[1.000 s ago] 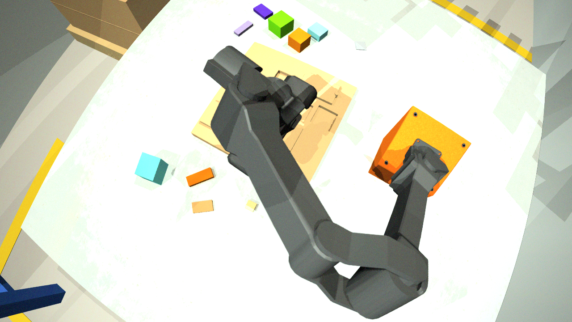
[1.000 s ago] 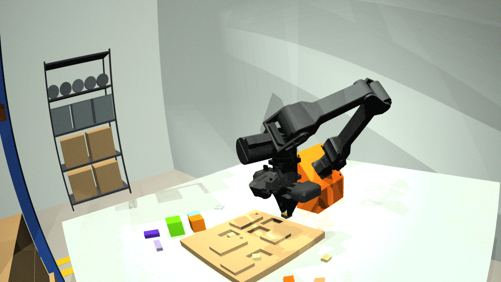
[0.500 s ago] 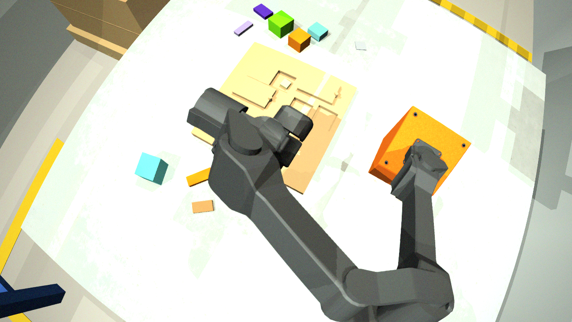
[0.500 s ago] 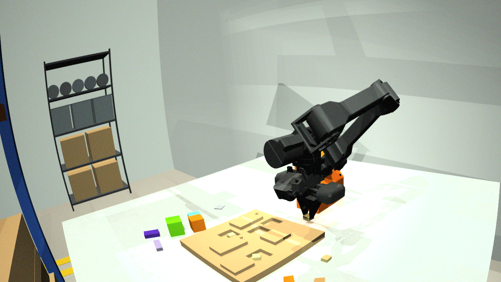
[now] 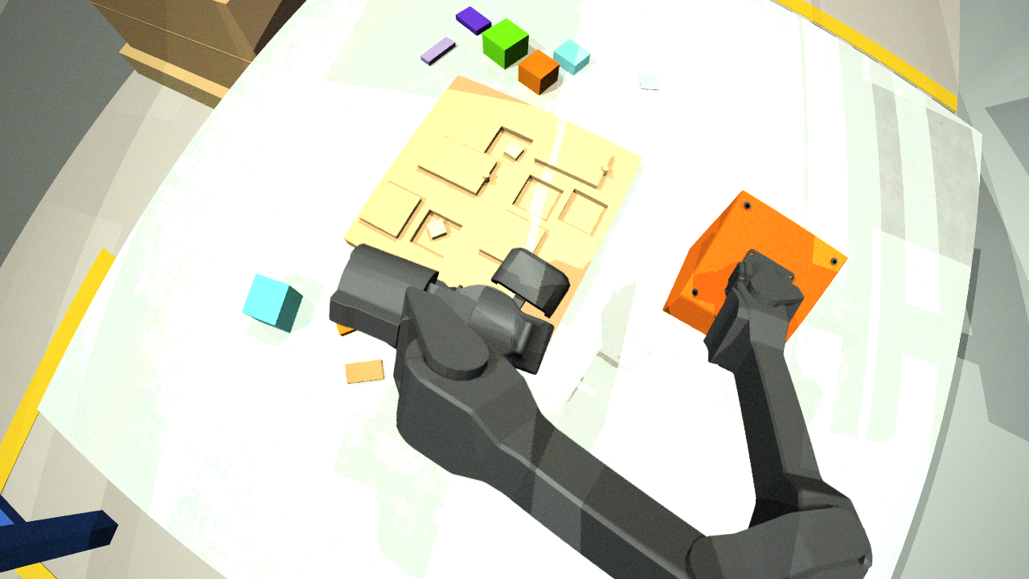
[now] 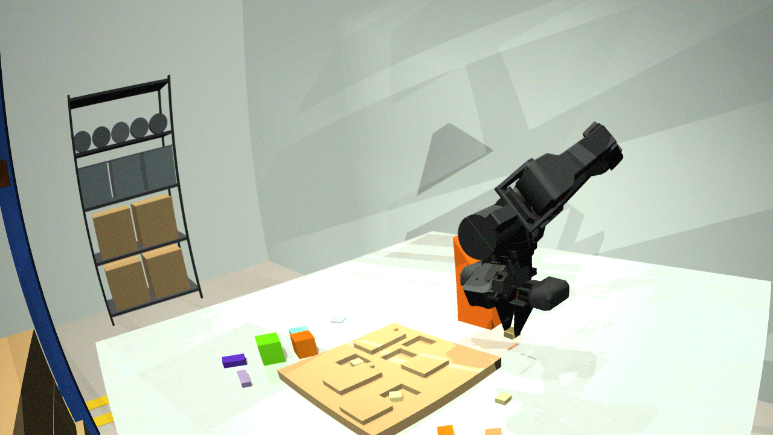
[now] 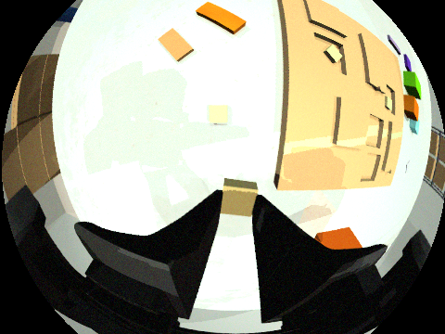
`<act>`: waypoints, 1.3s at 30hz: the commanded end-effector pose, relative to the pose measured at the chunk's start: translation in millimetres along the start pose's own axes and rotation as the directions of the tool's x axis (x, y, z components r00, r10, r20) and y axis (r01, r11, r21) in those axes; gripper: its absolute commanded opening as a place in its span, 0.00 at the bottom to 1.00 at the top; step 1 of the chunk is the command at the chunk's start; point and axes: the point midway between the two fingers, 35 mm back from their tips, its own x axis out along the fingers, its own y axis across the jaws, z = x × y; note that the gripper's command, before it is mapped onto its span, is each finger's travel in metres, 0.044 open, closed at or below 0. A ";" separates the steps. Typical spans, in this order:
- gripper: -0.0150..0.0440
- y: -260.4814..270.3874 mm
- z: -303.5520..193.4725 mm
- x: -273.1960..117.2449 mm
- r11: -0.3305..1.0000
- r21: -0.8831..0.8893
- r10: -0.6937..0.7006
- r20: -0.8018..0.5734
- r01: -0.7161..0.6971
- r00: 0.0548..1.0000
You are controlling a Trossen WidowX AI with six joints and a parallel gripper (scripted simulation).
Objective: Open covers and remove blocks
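Note:
The tan puzzle board [image 5: 424, 133] [image 7: 301, 93] has four covers standing clear of four wells: a cover [image 5: 457, 166] [image 6: 352, 381], a second cover [image 5: 391, 208] [image 6: 365, 414], a third [image 6: 424, 364] and a fourth [image 6: 380, 339]. One pale block [image 5: 513, 151] [image 6: 356, 362] [image 7: 388, 103] and another pale block [image 5: 436, 228] [image 6: 395, 396] [image 7: 333, 54] sit in wells; the other two wells look empty. A pale block [image 6: 503, 399] [image 7: 218, 114] lies on the table. My gripper [image 6: 511, 328] [image 7: 237, 198] is shut on a tan block [image 6: 509, 334] [image 7: 238, 200], above the table beside the board. The arm hides it in the top view.
A cyan cube [image 5: 269, 303], an orange bar [image 7: 221, 18] and a peach tile [image 5: 364, 371] [image 7: 176, 44] lie near the board. A green cube [image 5: 505, 43], an orange cube [image 5: 538, 71] and other small pieces lie beyond it. The orange base [image 5: 776, 237] stands to the side.

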 end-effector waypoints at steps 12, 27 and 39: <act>0.39 17.0 -16.2 7.1 1.000 0.004 0.015 -0.008 -0.015 1.000; 0.39 16.2 -12.7 31.4 1.000 0.001 0.008 -0.008 -0.008 1.000; 0.39 16.5 -11.8 50.9 1.000 0.001 0.007 -0.008 -0.007 1.000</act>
